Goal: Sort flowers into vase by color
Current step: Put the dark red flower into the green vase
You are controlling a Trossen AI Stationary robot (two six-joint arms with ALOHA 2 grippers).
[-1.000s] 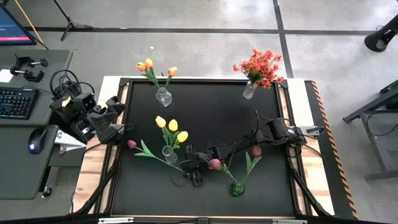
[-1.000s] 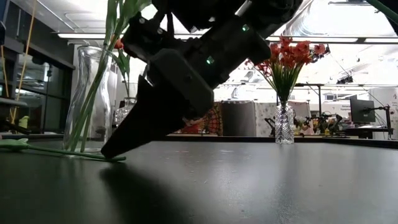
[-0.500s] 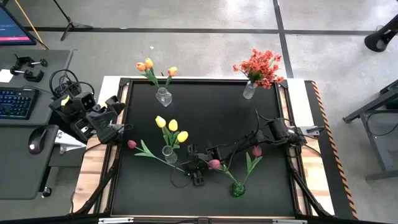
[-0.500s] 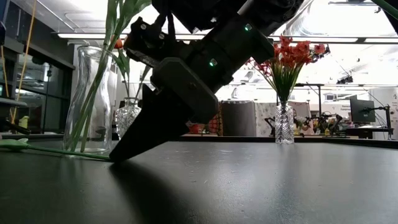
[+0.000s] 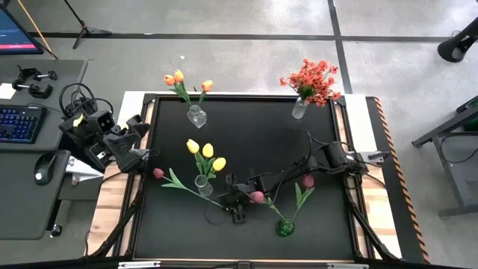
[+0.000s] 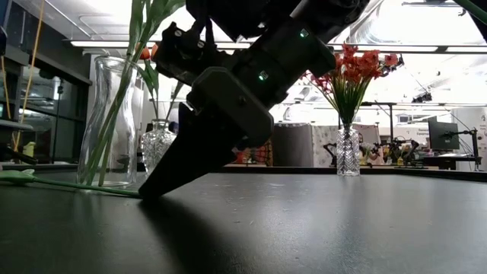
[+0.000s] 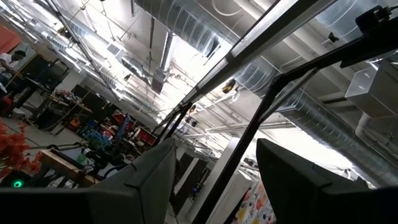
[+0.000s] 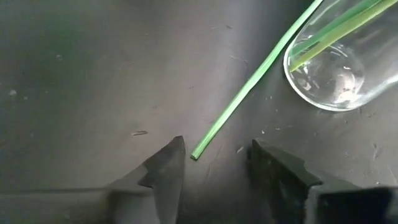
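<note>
right gripper [image 8: 214, 163] jaws released, straddling end of flower stem [image 8: 249, 90] on table.

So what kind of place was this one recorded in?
Most likely a robotics lab or workshop: the table sits on a bare concrete floor beside a desk with a keyboard and mouse, and exposed ceiling ducts show overhead.

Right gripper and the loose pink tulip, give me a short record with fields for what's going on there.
right gripper: down at the mat, fingers apart either side of the stem's cut end
loose pink tulip: lying flat on the mat, stem end between the fingers, not yet gripped
yellow tulips' vase: just beside the stem
left gripper: parked at the table's left edge, open
</note>
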